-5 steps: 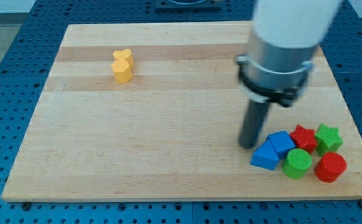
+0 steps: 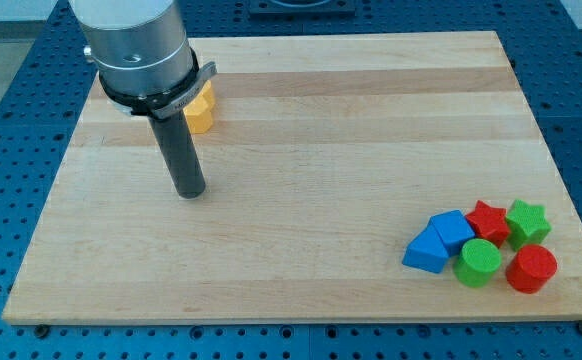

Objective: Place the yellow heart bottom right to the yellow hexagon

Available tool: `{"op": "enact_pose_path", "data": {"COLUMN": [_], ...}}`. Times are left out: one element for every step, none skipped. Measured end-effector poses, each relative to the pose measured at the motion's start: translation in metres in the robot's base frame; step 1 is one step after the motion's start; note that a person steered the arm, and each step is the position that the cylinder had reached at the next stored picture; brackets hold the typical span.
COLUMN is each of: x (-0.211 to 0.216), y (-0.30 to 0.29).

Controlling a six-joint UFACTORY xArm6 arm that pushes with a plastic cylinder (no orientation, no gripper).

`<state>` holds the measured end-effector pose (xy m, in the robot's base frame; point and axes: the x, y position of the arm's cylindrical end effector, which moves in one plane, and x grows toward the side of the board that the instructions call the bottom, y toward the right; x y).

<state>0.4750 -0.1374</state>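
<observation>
The wooden worktop carries my dark rod, whose tip rests toward the view's left, just below a yellow block half hidden behind the arm. Whether that is the heart, the hexagon or both, I cannot tell. There are no fingers to report. I judge this the approach step; next, the tip needs to get behind the heart. Blue, red and green blocks cluster well apart, bottom right.

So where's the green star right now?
The green star sits near the board's bottom right corner in the camera view, at the right end of the cluster, right of the red star and above the red cylinder.
</observation>
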Motion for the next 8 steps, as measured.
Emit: {"op": "enact_pose_path", "data": {"x": [-0.033,-0.082,-0.162,-0.157,-0.124,-0.122,-0.113,-0.078], "y": [-0.045,-0.093,-0.055,0.025,0.061,0.114,0.184,0.203]}}
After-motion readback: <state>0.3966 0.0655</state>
